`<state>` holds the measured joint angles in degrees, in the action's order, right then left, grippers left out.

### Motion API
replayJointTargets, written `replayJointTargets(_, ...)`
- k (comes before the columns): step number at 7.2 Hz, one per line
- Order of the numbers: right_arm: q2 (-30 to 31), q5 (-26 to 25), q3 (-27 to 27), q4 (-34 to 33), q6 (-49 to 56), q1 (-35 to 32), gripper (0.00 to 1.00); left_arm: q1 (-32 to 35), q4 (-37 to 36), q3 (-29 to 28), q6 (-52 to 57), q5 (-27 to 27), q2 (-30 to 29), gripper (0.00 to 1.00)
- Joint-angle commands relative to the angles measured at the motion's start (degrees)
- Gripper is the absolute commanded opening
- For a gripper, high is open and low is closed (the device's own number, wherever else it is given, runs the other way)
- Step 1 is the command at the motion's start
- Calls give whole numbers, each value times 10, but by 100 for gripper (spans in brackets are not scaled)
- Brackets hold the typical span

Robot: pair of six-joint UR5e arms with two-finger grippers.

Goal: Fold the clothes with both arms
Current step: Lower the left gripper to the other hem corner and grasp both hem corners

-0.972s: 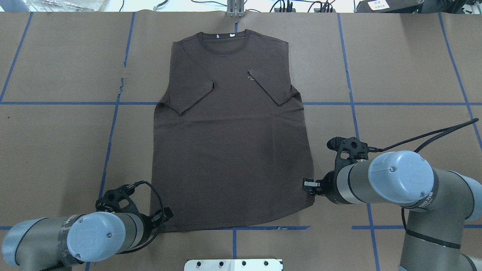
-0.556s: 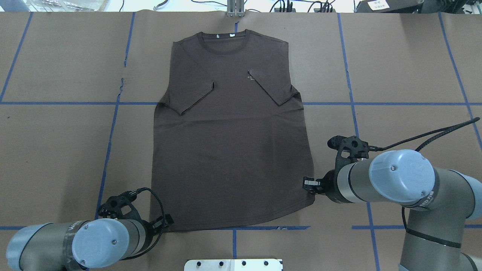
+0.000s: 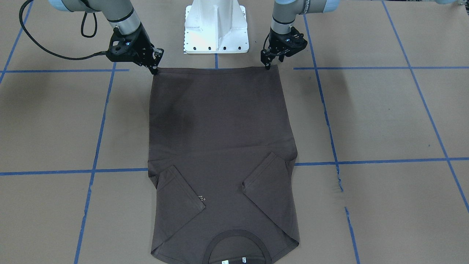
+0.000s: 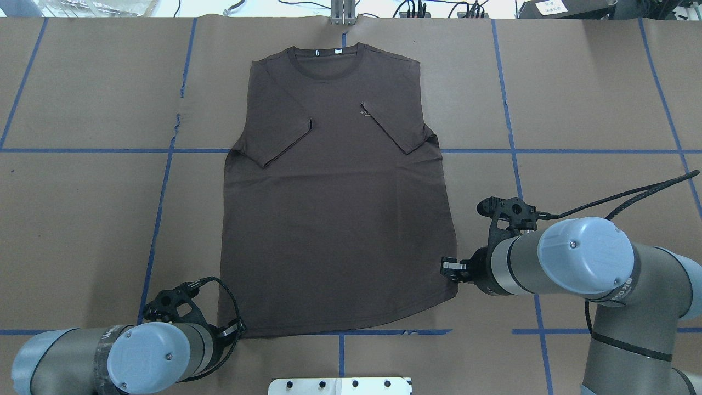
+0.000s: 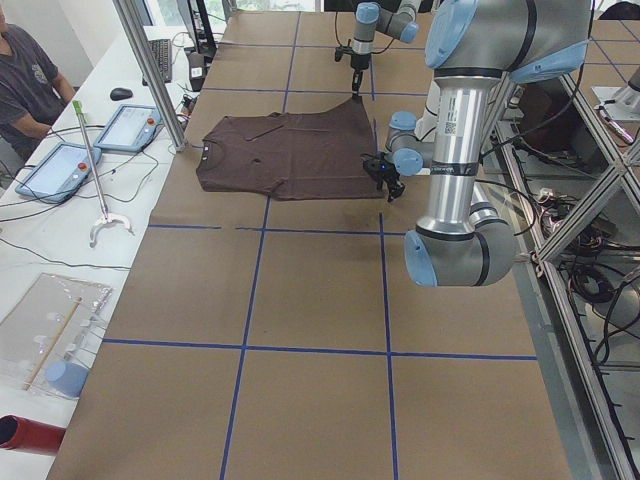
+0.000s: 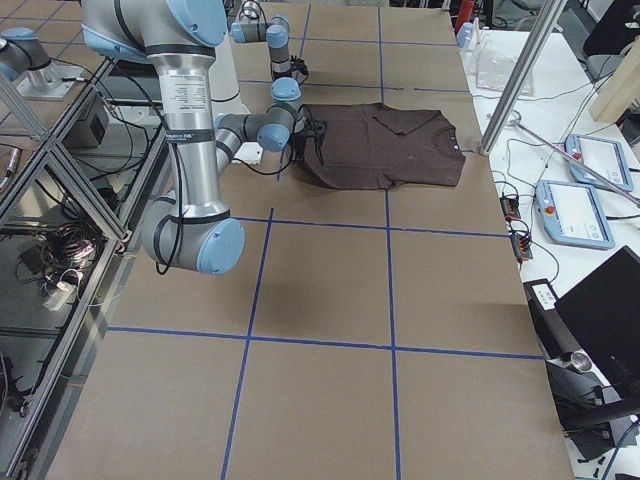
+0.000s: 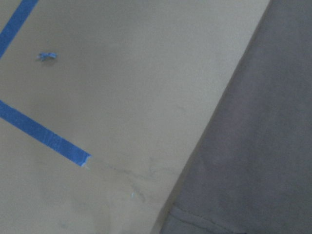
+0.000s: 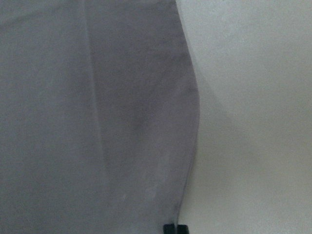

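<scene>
Right gripper [image 3: 155, 69] clenched on the hem of the dark brown short-sleeved T-shirt [image 4: 334, 219], fingertips [image 8: 168, 228] barely in frame; left gripper [image 3: 267, 65] at the other corner, jaws hidden, can't tell.

txt | tee [image 4: 334, 230] chest print [image 4: 364, 113] | "+2…", rest illegible

Matt dark knit-cloth T-shirt [image 4: 334, 219], matt brown paper table cover [image 4: 592, 99], blue tape [image 4: 592, 151], smooth grey-metal right arm [image 4: 658, 274].

Grey left arm [image 4: 71, 351] and right arm [image 4: 658, 280] bear light-blue caps [image 4: 584, 255], black cables [image 4: 625, 198].
</scene>
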<state>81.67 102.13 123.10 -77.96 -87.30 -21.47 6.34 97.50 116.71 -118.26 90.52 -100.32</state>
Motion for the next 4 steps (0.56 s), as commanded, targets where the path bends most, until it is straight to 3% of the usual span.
replayJointTargets(1, 0, 0, 3, 0, -1, -1, 0, 1, 0, 0, -7, 0, 0, 0)
replayJointTargets(4, 1, 0, 4, 0, -1, -2, 0, 6, 0, 5, -7, 1, -2, 0)
